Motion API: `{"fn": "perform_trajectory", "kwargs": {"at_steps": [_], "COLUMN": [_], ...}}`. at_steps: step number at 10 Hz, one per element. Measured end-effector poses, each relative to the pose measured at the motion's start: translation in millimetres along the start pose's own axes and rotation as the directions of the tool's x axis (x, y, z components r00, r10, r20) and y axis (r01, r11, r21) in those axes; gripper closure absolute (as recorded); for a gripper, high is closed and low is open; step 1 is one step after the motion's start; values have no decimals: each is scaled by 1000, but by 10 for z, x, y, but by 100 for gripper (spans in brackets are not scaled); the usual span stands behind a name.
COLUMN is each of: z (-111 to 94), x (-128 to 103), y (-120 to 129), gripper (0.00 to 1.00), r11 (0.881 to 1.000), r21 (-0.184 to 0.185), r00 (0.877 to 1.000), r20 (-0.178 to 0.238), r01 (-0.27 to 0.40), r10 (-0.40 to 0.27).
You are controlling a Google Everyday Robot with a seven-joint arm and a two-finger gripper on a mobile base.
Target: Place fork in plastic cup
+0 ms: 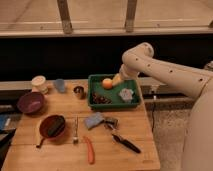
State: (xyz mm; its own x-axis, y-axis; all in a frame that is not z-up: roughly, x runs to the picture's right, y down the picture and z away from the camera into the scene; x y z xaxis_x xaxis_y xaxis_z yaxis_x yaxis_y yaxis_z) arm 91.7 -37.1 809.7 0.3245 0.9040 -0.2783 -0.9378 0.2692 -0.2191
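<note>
The fork (75,131) lies flat on the bench (142,132), just right of the red bowl (52,126) and well apart from the plastic cup (59,85) at rear left. It is judged light, stiff and slippery, so it should be gripped across the handle near mid-length. The hand (116,79) hovers over the green tray (90,95), beside the orange (107,83). Its opening and contents cannot be told.

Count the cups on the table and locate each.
3, all at the back left: a cream cup farthest left, a bluish cup beside it, a small metal cup next to the green tray. The gripper hangs over the tray.
</note>
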Motion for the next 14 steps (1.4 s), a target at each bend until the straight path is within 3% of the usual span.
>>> {"fn": "perform_trajectory", "kwargs": {"at_steps": [14], "z": [1], "x": [19], "y": [7], "gripper": [24], "r11": [1000], "r21": [1], "r00": [1000], "r20": [-2], "r01": [5], "r10": [-5]}}
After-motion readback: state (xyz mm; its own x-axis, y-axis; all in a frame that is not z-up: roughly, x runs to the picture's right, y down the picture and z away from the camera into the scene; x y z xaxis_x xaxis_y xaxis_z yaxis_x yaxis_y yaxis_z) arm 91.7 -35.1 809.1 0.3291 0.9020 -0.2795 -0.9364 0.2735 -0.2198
